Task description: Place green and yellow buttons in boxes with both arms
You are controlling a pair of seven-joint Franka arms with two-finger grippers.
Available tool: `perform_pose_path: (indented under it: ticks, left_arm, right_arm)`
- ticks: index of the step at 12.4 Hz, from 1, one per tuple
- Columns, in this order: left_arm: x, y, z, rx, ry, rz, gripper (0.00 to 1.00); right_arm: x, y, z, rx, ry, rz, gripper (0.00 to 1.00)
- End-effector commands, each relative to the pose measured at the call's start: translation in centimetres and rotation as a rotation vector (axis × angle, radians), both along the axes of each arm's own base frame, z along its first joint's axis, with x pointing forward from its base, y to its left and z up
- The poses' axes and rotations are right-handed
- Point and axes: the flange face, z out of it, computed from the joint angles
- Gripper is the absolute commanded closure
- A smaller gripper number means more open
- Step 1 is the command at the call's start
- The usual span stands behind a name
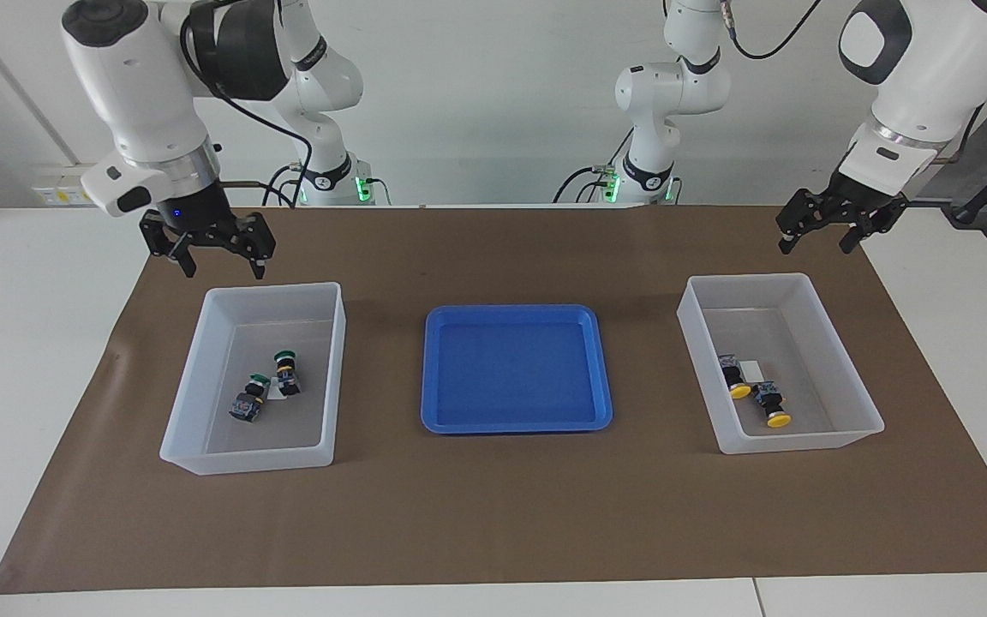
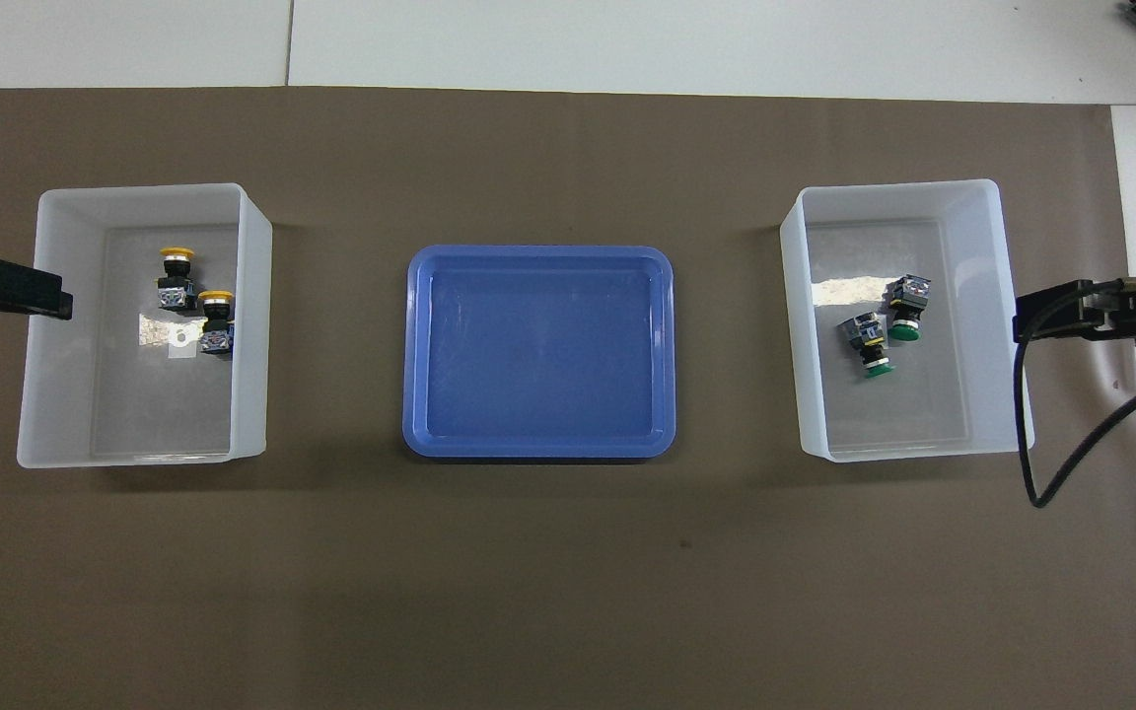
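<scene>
Your right gripper (image 1: 208,248) and left gripper (image 1: 828,226) both hang spread and empty over the brown mat (image 1: 493,514). The sorting looks done. Two green-capped black push-buttons (image 1: 266,390) lie tipped in one translucent white tub (image 1: 335,377), caps toward the robots; two yellow mushroom-capped ones (image 1: 755,390) in the other tub (image 1: 695,360), caps away.

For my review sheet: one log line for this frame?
green buttons in box | yellow buttons in other box | left gripper, right gripper open, empty

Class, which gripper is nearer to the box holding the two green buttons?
Right. The right gripper hangs by the rim of that box; the left gripper waits at the table's left-arm end, near the other box.
</scene>
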Motion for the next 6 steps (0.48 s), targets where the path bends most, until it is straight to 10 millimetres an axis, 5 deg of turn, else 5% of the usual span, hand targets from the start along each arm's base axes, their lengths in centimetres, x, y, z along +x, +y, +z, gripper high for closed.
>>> perform_pose_path:
  ticks: [1,6]
  left_arm:
    - [-0.5,-0.1,0.0,0.006,0.013,0.006,0.0]
    - [-0.5,-0.1,0.1,0.006,0.011,0.006,0.0]
  right_arm:
    - [-0.8,1.2,-0.9,0.019,0.018,-0.026,0.0]
    - [-0.2,0.4,0.6,0.022,0.005,0.024,0.0]
